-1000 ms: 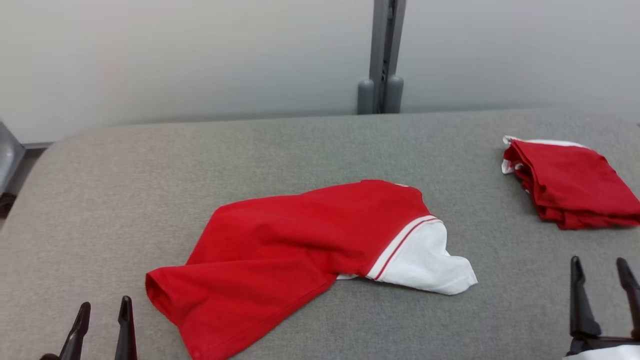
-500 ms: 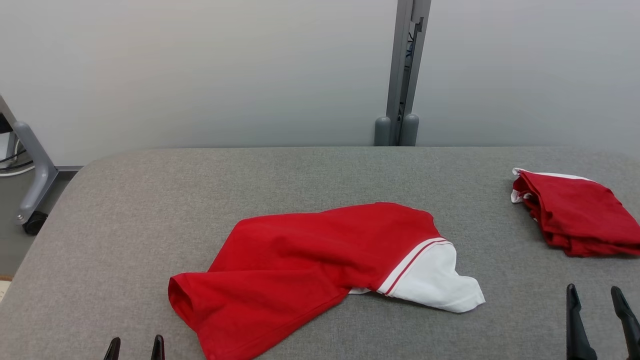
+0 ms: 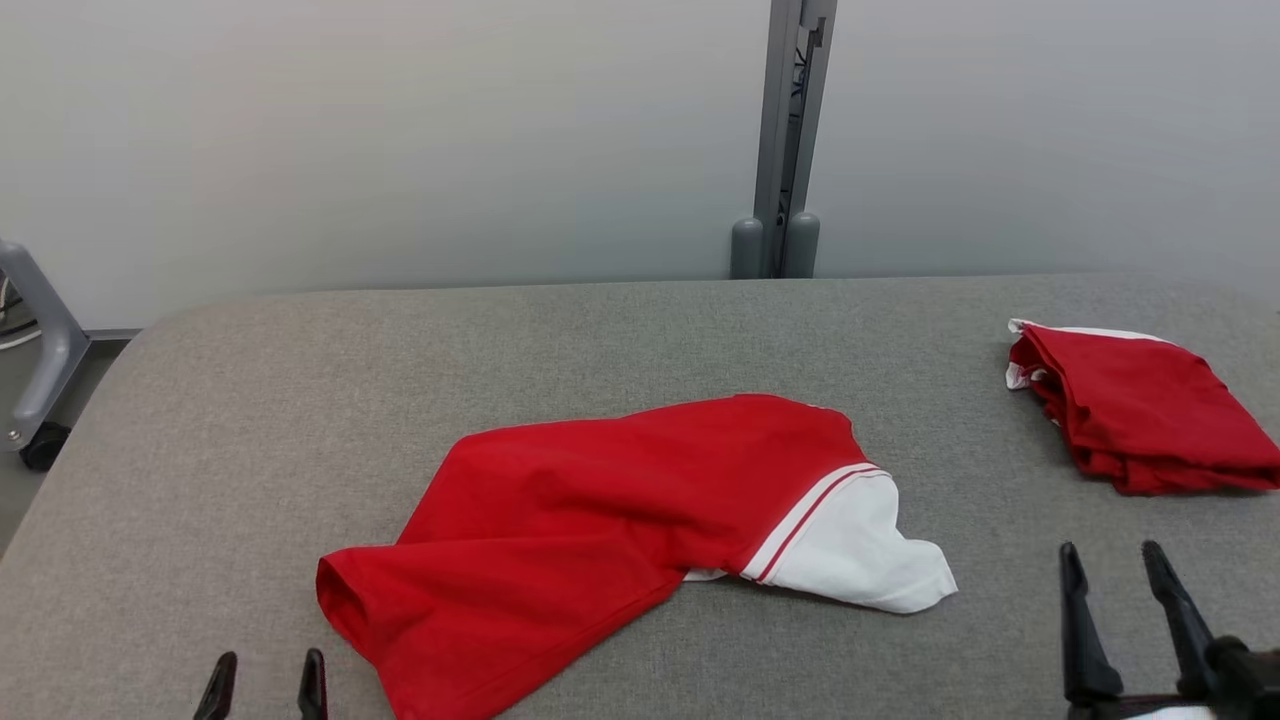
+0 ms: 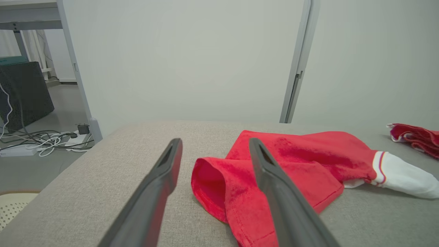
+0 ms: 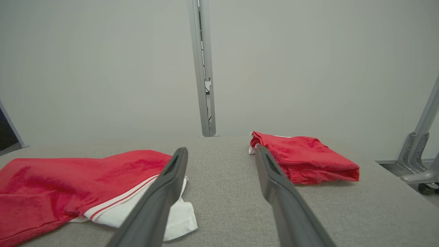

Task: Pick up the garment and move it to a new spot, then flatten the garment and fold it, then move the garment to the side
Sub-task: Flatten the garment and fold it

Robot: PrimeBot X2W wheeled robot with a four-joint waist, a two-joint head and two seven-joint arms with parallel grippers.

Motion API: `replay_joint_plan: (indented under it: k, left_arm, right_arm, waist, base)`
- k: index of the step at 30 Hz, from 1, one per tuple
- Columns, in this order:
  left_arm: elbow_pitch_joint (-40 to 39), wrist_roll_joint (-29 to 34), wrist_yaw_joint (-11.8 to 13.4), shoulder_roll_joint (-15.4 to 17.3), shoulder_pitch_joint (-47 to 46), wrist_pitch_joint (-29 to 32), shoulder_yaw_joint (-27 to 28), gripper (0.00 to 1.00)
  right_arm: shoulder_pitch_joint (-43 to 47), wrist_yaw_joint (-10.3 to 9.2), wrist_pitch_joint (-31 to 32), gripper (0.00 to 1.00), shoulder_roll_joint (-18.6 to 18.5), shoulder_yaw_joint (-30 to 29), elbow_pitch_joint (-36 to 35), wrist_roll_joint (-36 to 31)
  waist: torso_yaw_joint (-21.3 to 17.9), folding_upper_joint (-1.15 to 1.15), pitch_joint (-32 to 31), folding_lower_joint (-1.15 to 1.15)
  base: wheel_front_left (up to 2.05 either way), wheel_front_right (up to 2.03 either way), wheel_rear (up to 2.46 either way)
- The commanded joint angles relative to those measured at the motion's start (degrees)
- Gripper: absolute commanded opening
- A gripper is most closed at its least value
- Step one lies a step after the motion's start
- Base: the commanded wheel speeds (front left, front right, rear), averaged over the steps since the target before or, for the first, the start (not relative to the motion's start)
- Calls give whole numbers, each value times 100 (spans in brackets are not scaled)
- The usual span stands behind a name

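A red garment (image 3: 590,520) with a white, red-striped sleeve lies loosely rumpled in the middle of the grey padded table (image 3: 640,340). The left wrist view has the garment (image 4: 291,164) just ahead and to the right; the right wrist view has the garment (image 5: 68,178) at the lower left. My left gripper (image 3: 266,672) stands open at the near edge, just left of the garment's nearest hem, touching nothing. My right gripper (image 3: 1114,560) is open too, near the table's front right, apart from the white sleeve.
A second red garment (image 3: 1135,405), folded, lies at the table's right side, also the folded garment (image 5: 305,157) ahead of the right fingers. A grey post (image 3: 785,140) stands behind the table against the pale wall. A wheeled stand leg (image 3: 40,360) is at the far left.
The head camera has tilted and shifted, so the whole picture moved. The right gripper now shows further left in view. The garment lies as before.
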Motion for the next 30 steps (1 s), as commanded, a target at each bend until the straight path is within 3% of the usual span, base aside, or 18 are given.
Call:
replay_joint_plan:
  k: [1, 4, 7, 10, 14, 20, 30]
  left_arm:
    - [-11, -1, -42, -2, -127, -25, -55, 100]
    - [281, -245, -111, -16, -183, 268, -330, 100]
    - [446, -443, -172, 15, -383, 935, -596, 100]
    - [582, -632, -211, 83, -650, 1408, -736, 100]
    - [815, -854, -221, 109, -902, 1771, -878, 100]
    - [1033, -1043, -243, 148, -1072, 1816, -1009, 100]
    - [1221, -1127, -254, 221, -1278, 1727, -1160, 100]
  right_arm:
    - [-166, 0, -2, 100, -28, 124, -14, 59]
    - [-583, 1, 235, 100, -16, 771, 347, -272]
    - [-1084, 0, 916, 100, -120, 1272, 810, -510]
    - [-1593, 0, 1476, 100, -166, 1442, 1196, -648]
    - [-2030, 0, 1937, 100, -248, 1348, 1620, -816]
    - [-2205, 0, 2298, 100, -237, 1078, 2055, -1011]
    - [-2148, 0, 2372, 100, -169, 1095, 2309, -921]
  waist:
    - [6, 0, 71, 0]
    - [-23, 0, 227, 0]
    - [-2, 0, 422, 0]
    - [75, 0, 670, 0]
    - [165, 0, 945, 0]
    - [287, 0, 1227, 0]
    - [311, 0, 1455, 0]
  base:
    - [0, 0, 0]
    - [0, 0, 0]
    - [0, 0, 0]
    - [0, 0, 0]
    - [0, 0, 0]
    - [0, 0, 0]
    - [0, 0, 0]
